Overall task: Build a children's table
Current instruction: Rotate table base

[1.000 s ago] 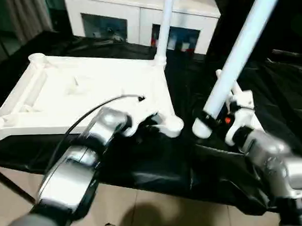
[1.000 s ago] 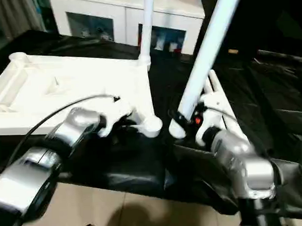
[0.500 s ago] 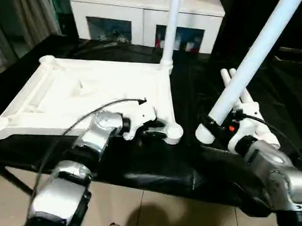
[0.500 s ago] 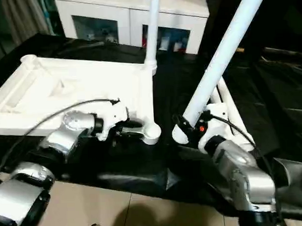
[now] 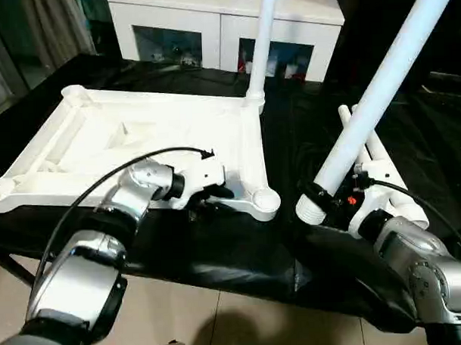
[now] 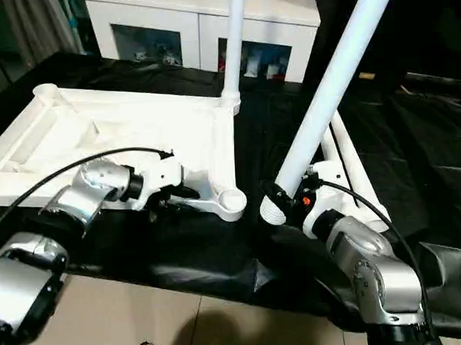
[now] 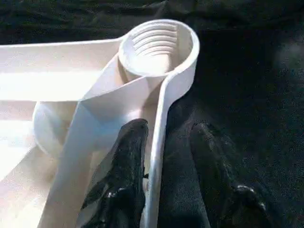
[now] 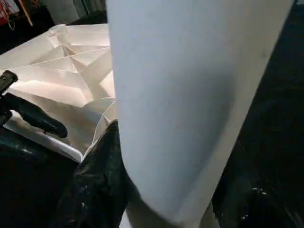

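The white tabletop lies underside up on the black-covered work table. One leg stands upright in its far right corner socket. My left gripper is open at the near rim, just left of the empty near right socket. In the left wrist view its fingers straddle the rim wall below the threaded socket. My right gripper is shut on a second leg, held tilted. That leg's threaded end hangs just right of the near socket. Two more legs lie behind the right gripper.
A white cabinet with glass doors stands behind the work table. The black cover hangs over the near edge above a tiled floor. A black cable arcs over my left forearm.
The head camera tilted, shifting the whole picture. My left gripper slid slightly left along the near rim, away from the corner socket. The right gripper and its leg hardly moved.
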Robot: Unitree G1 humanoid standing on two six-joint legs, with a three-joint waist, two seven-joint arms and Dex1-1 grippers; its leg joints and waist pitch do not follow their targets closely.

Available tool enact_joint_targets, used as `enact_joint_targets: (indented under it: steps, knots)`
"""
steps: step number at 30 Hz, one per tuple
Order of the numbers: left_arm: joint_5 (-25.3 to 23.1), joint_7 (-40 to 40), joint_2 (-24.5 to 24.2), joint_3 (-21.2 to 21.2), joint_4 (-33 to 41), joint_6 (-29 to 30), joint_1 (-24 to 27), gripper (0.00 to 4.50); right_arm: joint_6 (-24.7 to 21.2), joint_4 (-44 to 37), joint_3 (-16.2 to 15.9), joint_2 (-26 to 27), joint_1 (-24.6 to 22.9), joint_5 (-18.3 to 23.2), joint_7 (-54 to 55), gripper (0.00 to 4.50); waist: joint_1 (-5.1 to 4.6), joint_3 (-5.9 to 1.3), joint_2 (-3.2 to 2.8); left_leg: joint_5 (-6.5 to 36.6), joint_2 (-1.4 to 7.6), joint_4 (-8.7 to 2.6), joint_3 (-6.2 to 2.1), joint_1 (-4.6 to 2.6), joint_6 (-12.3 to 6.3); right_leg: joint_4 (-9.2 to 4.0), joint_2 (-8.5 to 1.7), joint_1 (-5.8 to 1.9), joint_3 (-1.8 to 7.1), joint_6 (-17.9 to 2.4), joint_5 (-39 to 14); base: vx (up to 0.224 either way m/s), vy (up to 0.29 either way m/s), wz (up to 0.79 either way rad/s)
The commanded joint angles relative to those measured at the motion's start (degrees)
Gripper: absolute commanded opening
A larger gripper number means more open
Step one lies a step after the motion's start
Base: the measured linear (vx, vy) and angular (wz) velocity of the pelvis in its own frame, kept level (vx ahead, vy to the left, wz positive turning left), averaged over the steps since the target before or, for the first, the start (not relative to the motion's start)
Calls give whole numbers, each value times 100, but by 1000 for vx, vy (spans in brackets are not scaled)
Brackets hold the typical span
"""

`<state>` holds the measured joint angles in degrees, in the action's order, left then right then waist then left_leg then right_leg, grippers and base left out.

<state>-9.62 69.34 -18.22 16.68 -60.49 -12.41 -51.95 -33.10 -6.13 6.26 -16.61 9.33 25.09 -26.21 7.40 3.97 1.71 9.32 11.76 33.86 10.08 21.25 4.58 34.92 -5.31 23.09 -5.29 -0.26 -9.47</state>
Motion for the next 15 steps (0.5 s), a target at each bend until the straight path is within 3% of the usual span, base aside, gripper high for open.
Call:
enact_joint_targets:
  steps: [1, 4, 7, 15]
  knots:
    - [-72, -85, 21, 40, -78, -39, -117, 139, 7, -118, 18, -80, 95, 28, -20, 188, 8, -440, -37, 1675, 152, -456, -62, -97, 112, -465, -390, -281, 301, -962, -1616, 0, 0, 0]
    - [-205, -118, 23, 113, -367, -141, -258, 104, -5, -171, 9, -67, 53, 26, -18, 188, 15, -443, -74, 1695, 141, -453, -65, -98, 118, -474, -388, -286, 300, -959, -1607, 0, 0, 0]
    - [-290, -109, 13, 167, -500, -206, -316, 92, -10, -185, 18, -78, 34, 25, -25, 188, 24, -442, -58, 1694, 147, -456, -67, -97, 117, -473, -389, -291, 300, -958, -1588, 0, 0, 0]
    - [-481, -83, 27, 316, -788, -290, -405, 19, -11, -178, 52, -111, 53, 28, -30, 188, 36, -449, -83, 1698, 144, -453, -69, -96, 122, -458, -382, -303, 301, -1020, -1433, 0, 0, 0]
